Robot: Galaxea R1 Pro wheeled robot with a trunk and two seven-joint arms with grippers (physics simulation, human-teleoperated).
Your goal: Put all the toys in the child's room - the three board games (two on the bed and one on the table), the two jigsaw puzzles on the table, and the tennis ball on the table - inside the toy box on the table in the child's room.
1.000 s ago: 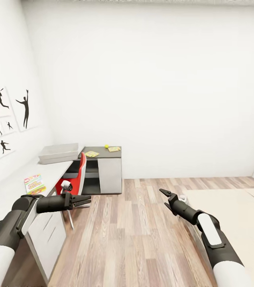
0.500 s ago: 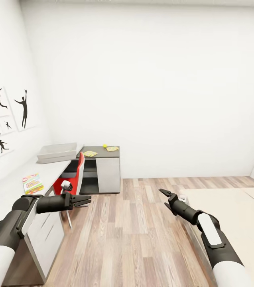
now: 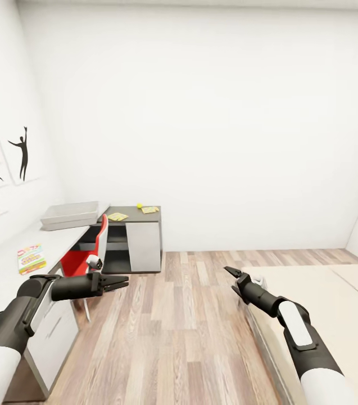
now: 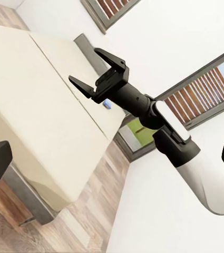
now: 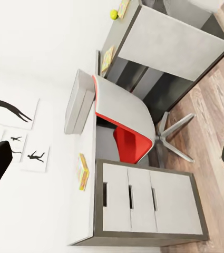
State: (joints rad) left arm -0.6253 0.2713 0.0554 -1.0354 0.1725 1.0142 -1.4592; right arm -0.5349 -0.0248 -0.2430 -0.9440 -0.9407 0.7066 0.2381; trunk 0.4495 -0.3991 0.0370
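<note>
The left tool (image 3: pixel 123 282) is hanging in the air over the wood-plank floor (image 3: pixel 173 337), with its two fingers parted and nothing between them. The right tool (image 3: pixel 230 275) is also standing open and empty; in the left wrist view this right tool (image 4: pixel 97 70) is showing its two fingers spread wide in front of the bed (image 4: pixel 32 121). The bed (image 3: pixel 325 315) is lying just beside and below the right tool, with a plain cream top.

Just beyond the left tool, a red chair (image 3: pixel 86 256) is standing at the table (image 3: pixel 10 270). On the table, to the outer side of the left tool, one board game (image 3: pixel 31 259) with a yellow, green and red cover is lying flat. In the right wrist view the same board game (image 5: pixel 83 171) is lying on the table top above a set of drawers (image 5: pixel 143 197).

Farther along the table from the left tool, the toy box (image 3: pixel 69 215) is sitting near the wall. Beyond it, on the darker end of the table, the two jigsaw puzzles (image 3: pixel 117 216) are lying apart from each other, and the tennis ball (image 3: pixel 139 206) is resting between them. On the wall (image 3: pixel 229 112) to the left, black sports pictures (image 3: pixel 22 153) are hanging.
</note>
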